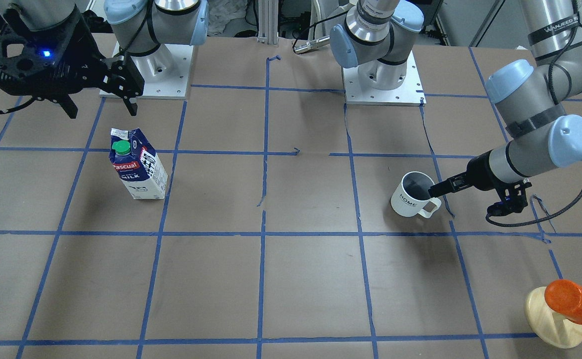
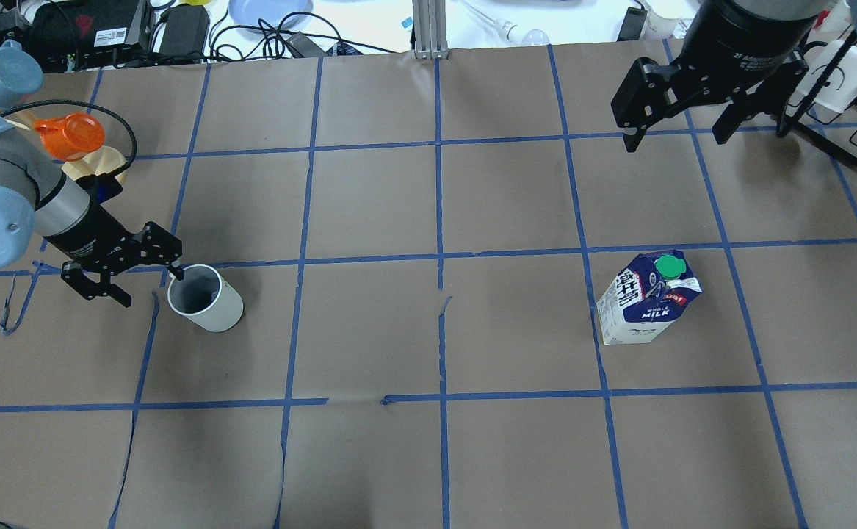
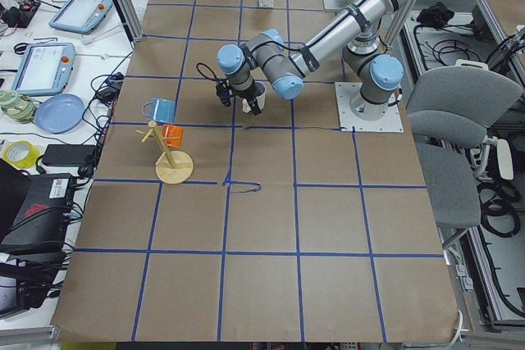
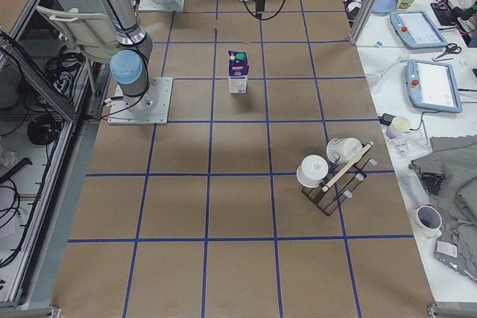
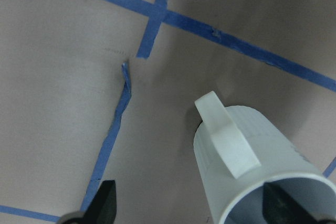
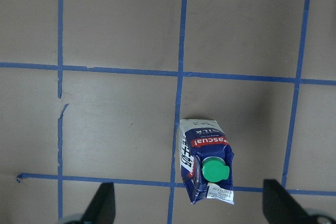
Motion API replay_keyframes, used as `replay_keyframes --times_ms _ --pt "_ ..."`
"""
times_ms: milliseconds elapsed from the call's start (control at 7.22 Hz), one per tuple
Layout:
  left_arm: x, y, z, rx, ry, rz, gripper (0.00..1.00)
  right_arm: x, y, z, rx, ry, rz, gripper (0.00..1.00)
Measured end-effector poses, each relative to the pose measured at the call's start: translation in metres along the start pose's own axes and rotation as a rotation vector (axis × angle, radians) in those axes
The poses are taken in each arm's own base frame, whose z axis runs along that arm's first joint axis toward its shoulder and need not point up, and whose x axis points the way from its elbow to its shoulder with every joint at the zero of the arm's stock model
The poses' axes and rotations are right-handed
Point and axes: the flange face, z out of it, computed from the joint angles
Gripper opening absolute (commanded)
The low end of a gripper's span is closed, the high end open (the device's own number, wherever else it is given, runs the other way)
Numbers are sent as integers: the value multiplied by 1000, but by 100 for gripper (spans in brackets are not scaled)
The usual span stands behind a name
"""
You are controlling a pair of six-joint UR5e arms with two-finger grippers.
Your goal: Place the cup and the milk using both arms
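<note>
Early stage here, nothing is in hand yet. The left gripper (image 2: 149, 288) is down at the cup (image 2: 204, 297), which stands upright on the table (image 2: 435, 220) on the robot's left side. Its jaws are spread: one finger (image 2: 175, 269) dips inside the rim, and the wrist view shows the other outside, with the handle (image 5: 227, 139) and that stretch of wall between them. So it straddles the wall but has not clamped, and the cup sits flat on the paper. Over on the other side, the right gripper (image 2: 676, 139) hangs high with its jaws wide apart and nothing between them. The milk (image 2: 648, 301) stands upright on the robot's right side, well apart from that gripper and untouched; the right wrist view looks straight down on its green cap. By my reading, the left arm is one squeeze from a grasp. The right has its whole descent and grasp to do, and both placements remain.
</note>
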Motion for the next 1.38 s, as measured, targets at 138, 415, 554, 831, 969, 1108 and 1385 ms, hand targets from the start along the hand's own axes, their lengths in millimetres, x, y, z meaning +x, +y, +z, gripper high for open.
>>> replay_keyframes --times_ms 138,415,554,831,969,1108,1385 --pt "0 -1 3 -5 7 -1 36 0 0 0 0 0 0 100" --pt "0 -3 7 -15 13 -18 0 0 0 1 -2 1 0 100" --pt "1 -3 8 -17 13 -49 0 1 0 1 -3 1 1 100" --pt "2 -2 8 -22 12 -95 0 1 -1 2 -4 2 2 100" --pt "3 -1 7 -20 11 -102 0 1 0 1 -3 3 2 100" --pt "5 1 4 -16 11 -121 0 1 0 1 -3 3 1 100" --pt "19 -2 -19 30 20 -206 0 0 0 1 -2 2 0 100"
